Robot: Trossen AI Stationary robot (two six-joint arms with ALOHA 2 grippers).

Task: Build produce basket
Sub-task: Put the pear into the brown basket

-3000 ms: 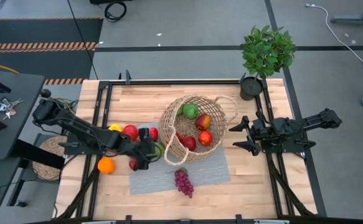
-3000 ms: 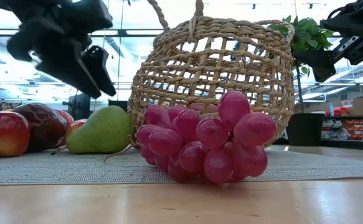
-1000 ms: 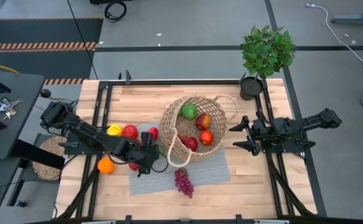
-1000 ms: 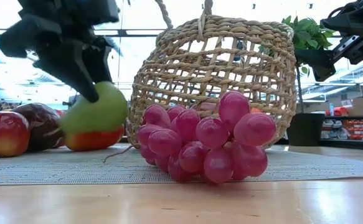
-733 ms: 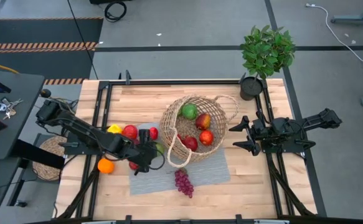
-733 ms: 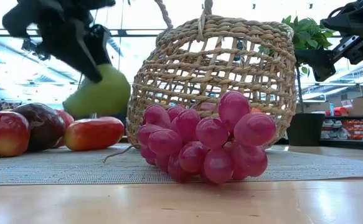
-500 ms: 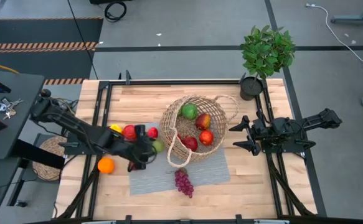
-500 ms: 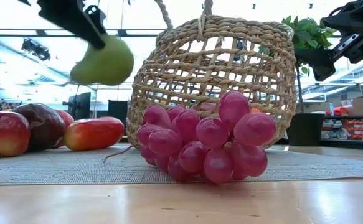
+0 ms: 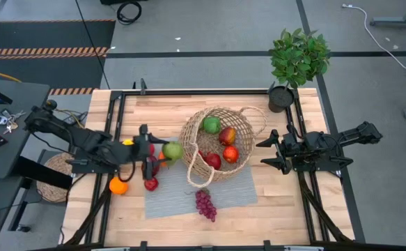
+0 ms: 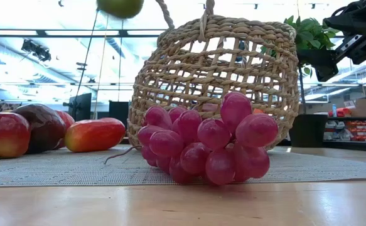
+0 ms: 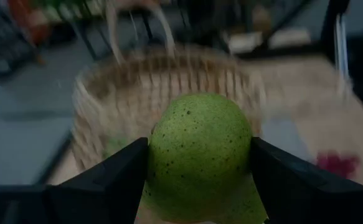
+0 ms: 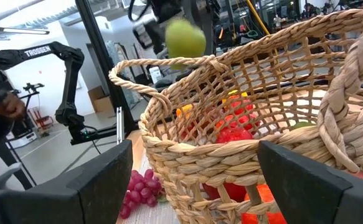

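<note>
while pear (image 11: 198,152) hides left pincer (image 11: 200,163) tips

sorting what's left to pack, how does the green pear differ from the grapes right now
The green pear is held in the left gripper, lifted beside the basket; the grapes lie untouched at the grey mat's front edge. The pear is one smooth green fruit; the grapes are a purple cluster. Both are outside the basket.
</note>
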